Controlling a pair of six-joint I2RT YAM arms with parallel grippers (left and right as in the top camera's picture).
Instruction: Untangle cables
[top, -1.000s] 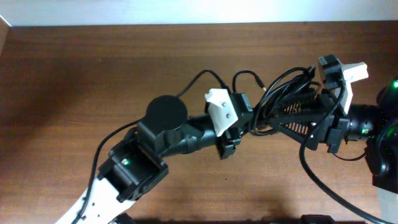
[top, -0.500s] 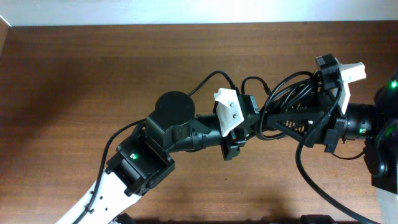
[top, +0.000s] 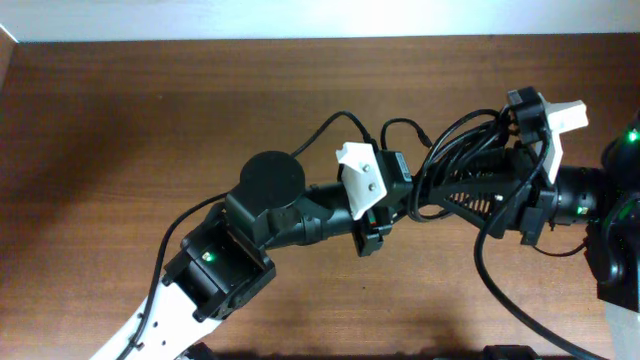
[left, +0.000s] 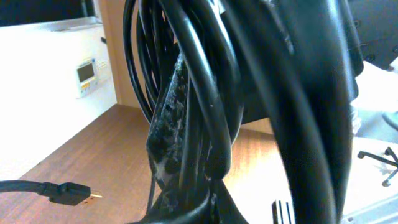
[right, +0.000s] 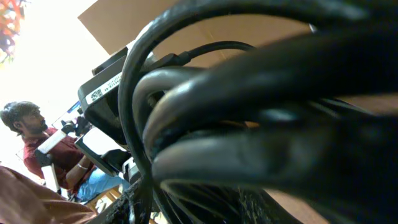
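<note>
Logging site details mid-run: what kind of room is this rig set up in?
Likely an indoor lab or office: a brown wooden table, a small white wall control panel, and a seated person in a red shirt nearby.

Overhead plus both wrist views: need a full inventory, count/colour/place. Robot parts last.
cables: count unclear, black, one tangled bundle held above the table right of centre, between the two grippers
loose plug end: one, black with a gold tip, low left in the left wrist view
table: one, dark brown wood, under everything
white strip: one, white, beyond the far table edge
wall panel: one, pale with a small display, background of the left wrist view
person: one, red shirt, background left of the right wrist view
left gripper: one, black with a white mount, shut on the cables at the bundle's left side
right gripper: one, black, fingers in the bundle; open or shut unclear
</note>
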